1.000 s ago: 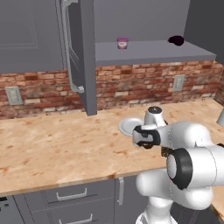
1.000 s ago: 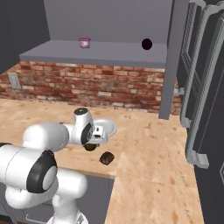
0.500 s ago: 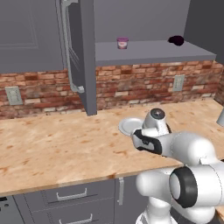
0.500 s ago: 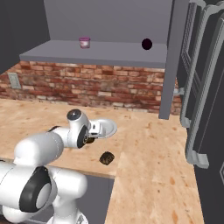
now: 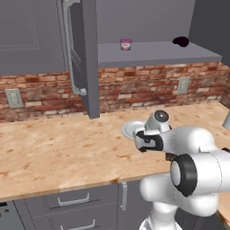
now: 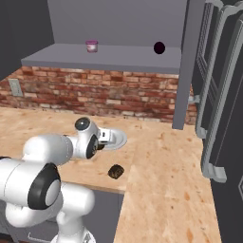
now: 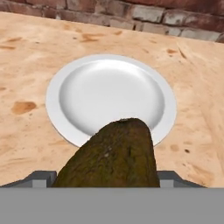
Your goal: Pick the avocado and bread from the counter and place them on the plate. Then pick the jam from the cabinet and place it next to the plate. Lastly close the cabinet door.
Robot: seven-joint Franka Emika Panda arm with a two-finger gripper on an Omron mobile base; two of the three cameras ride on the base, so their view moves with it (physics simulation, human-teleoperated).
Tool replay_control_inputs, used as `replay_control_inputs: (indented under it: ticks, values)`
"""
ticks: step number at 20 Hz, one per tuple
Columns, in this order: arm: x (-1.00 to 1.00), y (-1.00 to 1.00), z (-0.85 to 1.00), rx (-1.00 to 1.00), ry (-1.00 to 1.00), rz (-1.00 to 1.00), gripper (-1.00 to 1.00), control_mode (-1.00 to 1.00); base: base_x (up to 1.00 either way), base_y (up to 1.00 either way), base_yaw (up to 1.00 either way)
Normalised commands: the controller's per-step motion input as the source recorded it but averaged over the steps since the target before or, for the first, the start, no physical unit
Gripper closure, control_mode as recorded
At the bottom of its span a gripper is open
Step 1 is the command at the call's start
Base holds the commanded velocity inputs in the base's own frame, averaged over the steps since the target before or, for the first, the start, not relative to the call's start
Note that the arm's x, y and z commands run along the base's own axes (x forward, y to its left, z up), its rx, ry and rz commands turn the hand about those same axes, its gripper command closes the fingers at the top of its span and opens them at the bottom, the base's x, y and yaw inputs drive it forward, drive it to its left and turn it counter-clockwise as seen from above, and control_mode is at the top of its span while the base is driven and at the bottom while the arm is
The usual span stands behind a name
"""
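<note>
While I am reading the scene from the left edge across, I am listing these items:

1. Tabletop [image 5: 54, 148]: beige wood grain, running under everything below the brick wall.
2. Cabinet door [image 5: 83, 58]: dark grey panel, standing swung open, with its bar handle facing left.
3. Jam [image 5: 126, 43]: pink-purple jar, sitting upright on the shelf [image 5: 157, 54] inside the cabinet, well above the tabletop.
4. Plate [image 5: 130, 130]: pale, round, lying flat on the tabletop in front of the brick wall.
5. Gripper [image 5: 146, 143]: I am seeing it hanging at the plate's near rim. In the hand view the fingers [image 7: 39, 178] are clamping the avocado [image 7: 113, 153] from both sides, and the avocado is overlapping the plate's near edge.
6. Bread [image 6: 115, 171]: mottled brown lump, lying on the tabletop near the front edge, apart from the plate and to the right of the gripper.
7. Dark lump [image 5: 181, 42]: sitting at the far right of the shelf, well apart from the jam.
</note>
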Motion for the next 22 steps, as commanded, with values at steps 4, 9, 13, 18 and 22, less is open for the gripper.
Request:
replay_control_inputs:
  ticks: [4,9,13,18,22]
  values:
    - [0.51,0.03,0.00,0.01,0.00,0.00,1.00,-1.00,0.00,0.00,0.00]
    - [0.36,0.12,0.00,0.00,-0.08,0.00,1.00,-1.00,0.00,0.00,0.00]
    - [0.28,0.17,0.00,0.00,-0.07,0.00,1.00,-1.00,0.00,0.00,0.00]
    - [0.26,0.16,0.00,0.00,-0.05,0.00,1.00,-1.00,0.00,0.00,0.00]
    - [0.29,0.09,-0.07,0.00,-0.01,0.00,1.00,-1.00,0.00,0.00,0.00]
